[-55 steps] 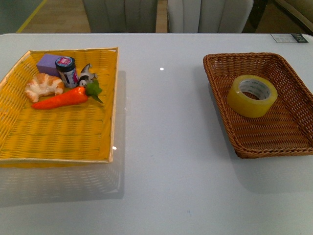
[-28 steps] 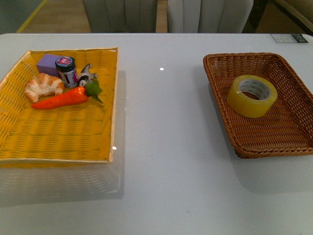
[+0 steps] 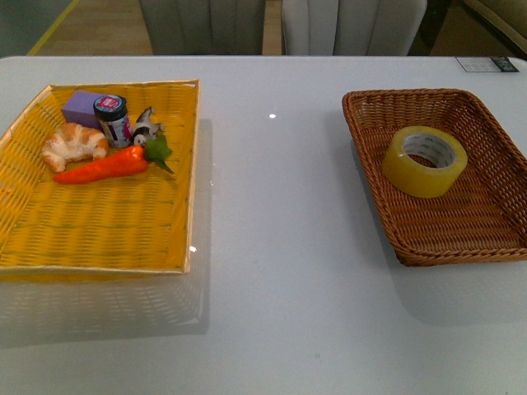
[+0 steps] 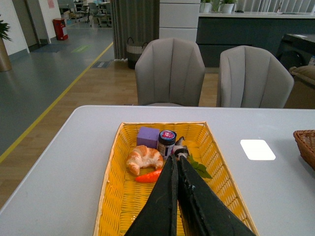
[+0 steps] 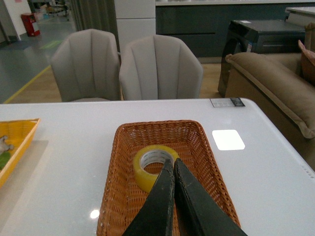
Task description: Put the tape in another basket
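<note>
The yellowish tape roll (image 3: 424, 160) lies flat inside the brown wicker basket (image 3: 494, 234) at the table's right; both also show in the right wrist view, the tape (image 5: 147, 164) in the basket (image 5: 123, 196). My right gripper (image 5: 172, 162) is shut and empty, raised on the near side of the tape. My left gripper (image 4: 176, 158) is shut and empty, held above the yellow tray basket (image 4: 118, 196). Neither arm shows in the front view.
The yellow tray basket (image 3: 90, 239) at the left holds a croissant (image 3: 72, 144), a carrot (image 3: 107, 165), a purple block (image 3: 81, 107), a small jar (image 3: 111, 119) and a little figure (image 3: 146, 126). Grey chairs (image 4: 170, 73) stand beyond the table's far edge. A card (image 3: 487, 63) lies at the far right corner.
</note>
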Controlling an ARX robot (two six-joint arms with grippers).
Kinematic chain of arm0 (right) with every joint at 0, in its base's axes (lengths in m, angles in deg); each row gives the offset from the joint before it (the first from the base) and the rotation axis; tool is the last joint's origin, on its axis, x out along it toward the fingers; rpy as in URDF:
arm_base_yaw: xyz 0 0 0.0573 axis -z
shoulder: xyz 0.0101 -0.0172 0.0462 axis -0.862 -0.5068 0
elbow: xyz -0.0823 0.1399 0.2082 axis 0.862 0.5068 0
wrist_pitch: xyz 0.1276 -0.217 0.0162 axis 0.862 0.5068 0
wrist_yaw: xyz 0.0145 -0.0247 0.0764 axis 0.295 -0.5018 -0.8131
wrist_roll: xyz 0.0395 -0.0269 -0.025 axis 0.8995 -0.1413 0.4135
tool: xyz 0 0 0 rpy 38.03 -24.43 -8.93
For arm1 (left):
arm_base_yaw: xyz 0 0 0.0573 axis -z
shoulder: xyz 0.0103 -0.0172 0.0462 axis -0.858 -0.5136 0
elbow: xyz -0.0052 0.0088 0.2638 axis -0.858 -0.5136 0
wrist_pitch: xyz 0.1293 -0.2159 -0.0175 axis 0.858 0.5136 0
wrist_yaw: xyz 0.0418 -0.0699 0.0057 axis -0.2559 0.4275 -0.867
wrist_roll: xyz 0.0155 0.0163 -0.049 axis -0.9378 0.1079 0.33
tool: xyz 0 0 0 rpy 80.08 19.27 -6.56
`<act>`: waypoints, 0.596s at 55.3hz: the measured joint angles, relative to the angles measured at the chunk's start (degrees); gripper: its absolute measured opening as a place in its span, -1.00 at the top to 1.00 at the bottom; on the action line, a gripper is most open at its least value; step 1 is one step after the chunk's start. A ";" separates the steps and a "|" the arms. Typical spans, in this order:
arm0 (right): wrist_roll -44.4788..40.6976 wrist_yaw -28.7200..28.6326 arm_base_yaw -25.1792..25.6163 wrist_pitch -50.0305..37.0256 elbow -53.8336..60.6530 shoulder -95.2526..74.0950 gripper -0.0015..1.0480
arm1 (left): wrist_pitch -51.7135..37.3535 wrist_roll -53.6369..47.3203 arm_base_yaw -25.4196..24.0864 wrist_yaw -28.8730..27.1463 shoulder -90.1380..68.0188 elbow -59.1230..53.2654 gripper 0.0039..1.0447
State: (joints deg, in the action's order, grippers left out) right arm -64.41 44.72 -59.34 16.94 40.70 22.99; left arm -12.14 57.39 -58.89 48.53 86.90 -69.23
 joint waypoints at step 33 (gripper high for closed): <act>0.00 0.00 0.00 14.60 0.00 15.02 0.96 | 0.00 0.00 0.00 0.00 0.00 0.00 0.98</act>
State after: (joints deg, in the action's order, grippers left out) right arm -64.41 44.72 -59.34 31.54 40.70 38.01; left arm -12.14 57.39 -58.89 48.53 86.90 -69.23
